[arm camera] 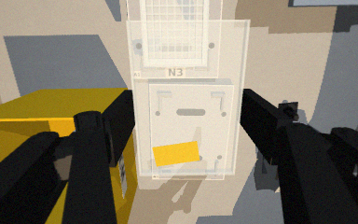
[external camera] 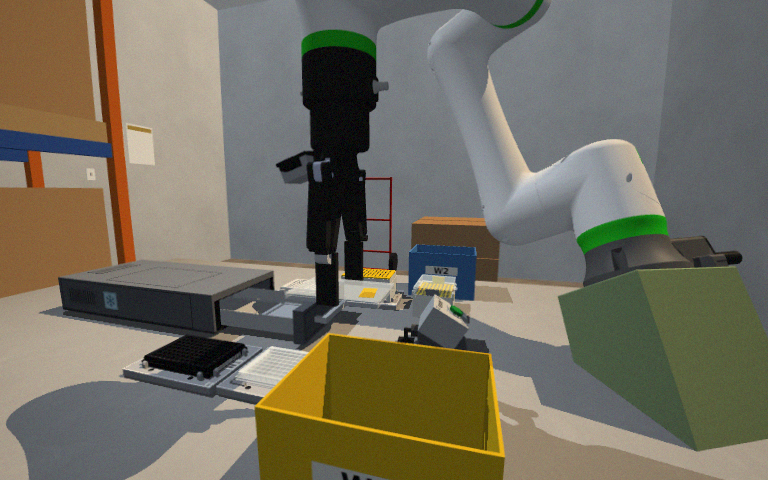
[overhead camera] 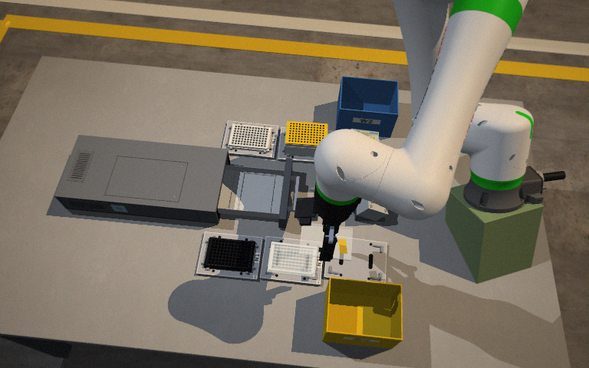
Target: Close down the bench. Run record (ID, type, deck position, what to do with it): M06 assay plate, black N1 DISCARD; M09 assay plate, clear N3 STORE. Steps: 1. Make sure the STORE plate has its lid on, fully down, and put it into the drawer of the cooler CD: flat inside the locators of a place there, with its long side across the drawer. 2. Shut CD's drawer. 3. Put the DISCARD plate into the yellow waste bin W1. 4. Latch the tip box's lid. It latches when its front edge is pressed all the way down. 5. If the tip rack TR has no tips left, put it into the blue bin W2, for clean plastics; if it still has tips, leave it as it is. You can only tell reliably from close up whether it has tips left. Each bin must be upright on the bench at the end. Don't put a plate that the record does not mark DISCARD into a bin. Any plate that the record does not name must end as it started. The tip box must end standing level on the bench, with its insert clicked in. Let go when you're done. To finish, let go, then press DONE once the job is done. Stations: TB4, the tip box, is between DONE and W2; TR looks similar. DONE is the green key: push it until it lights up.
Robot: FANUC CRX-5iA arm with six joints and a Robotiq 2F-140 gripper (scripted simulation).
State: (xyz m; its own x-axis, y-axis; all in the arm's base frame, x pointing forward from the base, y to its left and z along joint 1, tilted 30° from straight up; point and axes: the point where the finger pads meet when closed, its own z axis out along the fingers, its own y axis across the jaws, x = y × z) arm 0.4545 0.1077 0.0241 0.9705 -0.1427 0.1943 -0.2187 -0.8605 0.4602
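Note:
My gripper (arm camera: 186, 105) is shut on a clear plate lid (arm camera: 187, 100) with a yellow tag (arm camera: 176, 154), gripped by its long edges. It holds the lid level in the air above an empty nest (overhead camera: 357, 260). The lid also shows in the exterior view (external camera: 367, 292) between the fingers (external camera: 337, 285). The clear STORE plate (overhead camera: 291, 258) sits uncovered in its nest by the N3 label, just left of the gripper (overhead camera: 330, 248). The black DISCARD plate (overhead camera: 229, 254) sits in the nest further left. The cooler CD (overhead camera: 143, 179) has its drawer (overhead camera: 256, 193) pulled out and empty.
The yellow bin W1 (overhead camera: 362, 312) stands upright just in front of the empty nest. The blue bin W2 (overhead camera: 368, 106) stands upright at the back. A white-gridded rack (overhead camera: 248, 136) and a yellow one (overhead camera: 306, 134) sit behind the drawer. The grey DONE box (external camera: 443, 321) is under the arm.

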